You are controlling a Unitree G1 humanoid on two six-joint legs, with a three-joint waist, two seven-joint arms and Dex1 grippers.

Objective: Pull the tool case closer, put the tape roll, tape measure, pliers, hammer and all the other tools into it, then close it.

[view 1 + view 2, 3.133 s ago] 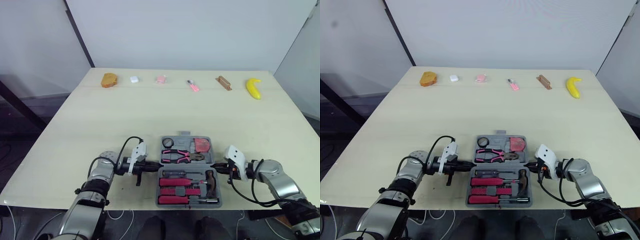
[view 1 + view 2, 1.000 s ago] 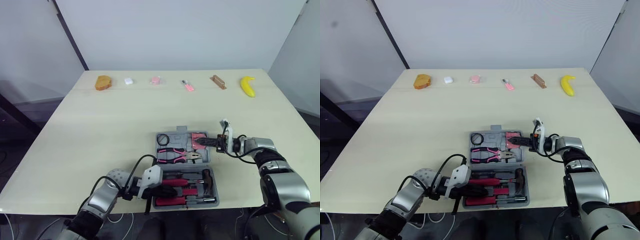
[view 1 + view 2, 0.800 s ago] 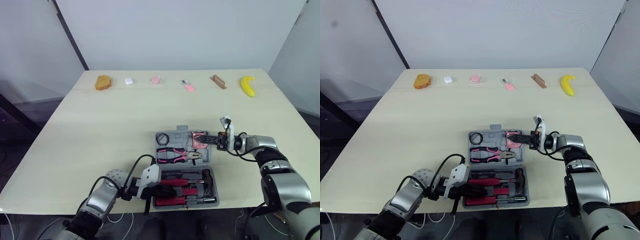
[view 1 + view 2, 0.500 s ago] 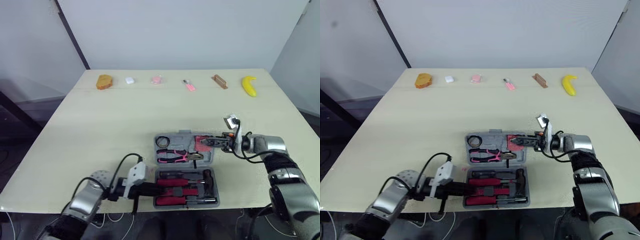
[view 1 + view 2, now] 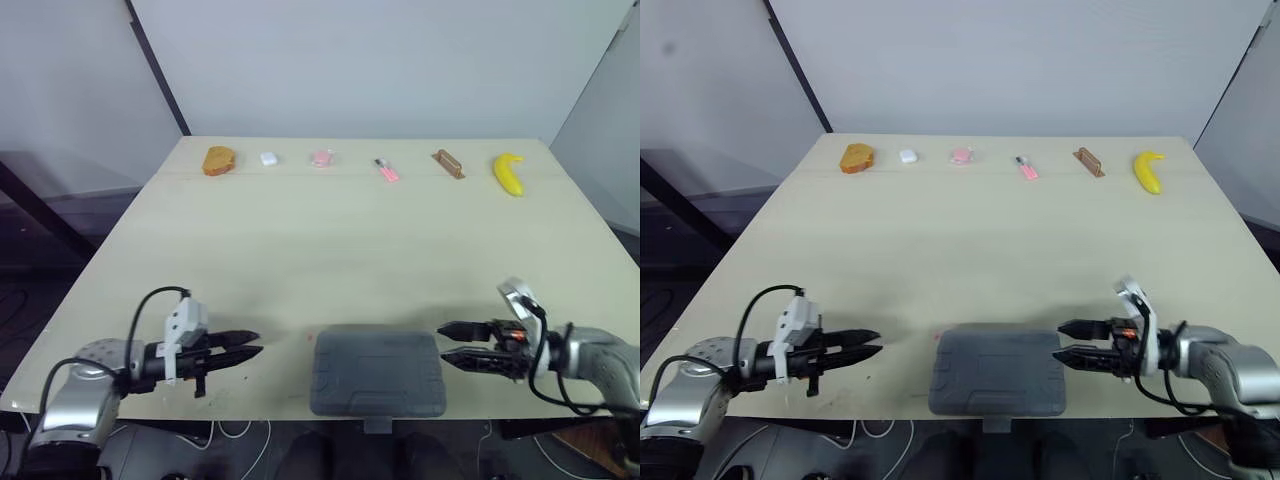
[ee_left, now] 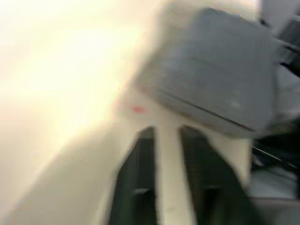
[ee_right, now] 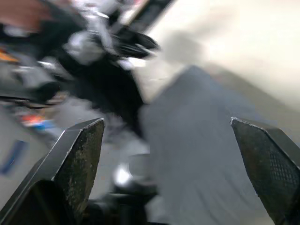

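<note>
The grey tool case [image 5: 378, 372] lies closed and flat at the table's near edge, lid down, its contents hidden. My left gripper [image 5: 256, 345] hovers over the table a short way to the case's left, pointing at it, fingers slightly apart and empty. In the left wrist view the case [image 6: 220, 93] lies beyond the two fingers [image 6: 138, 187], with bare table between them. My right gripper [image 5: 442, 343] sits at the case's right edge, open, one fingertip above the other, holding nothing. The right wrist view shows the grey lid [image 7: 197, 140] between its wide-set fingers [image 7: 77, 154].
Along the far edge lie a bread piece [image 5: 218, 160], a small white case [image 5: 268, 158], a pink item [image 5: 322, 158], a pink pen-like thing [image 5: 386, 171], a brown block [image 5: 447, 165] and a banana [image 5: 508, 175]. A small red speck [image 5: 308, 338] marks the table left of the case.
The case's lid has come down and the case is now closed. My left gripper has drawn back to the left and opened. My right gripper has come up beside the case. The camera has shifted.
</note>
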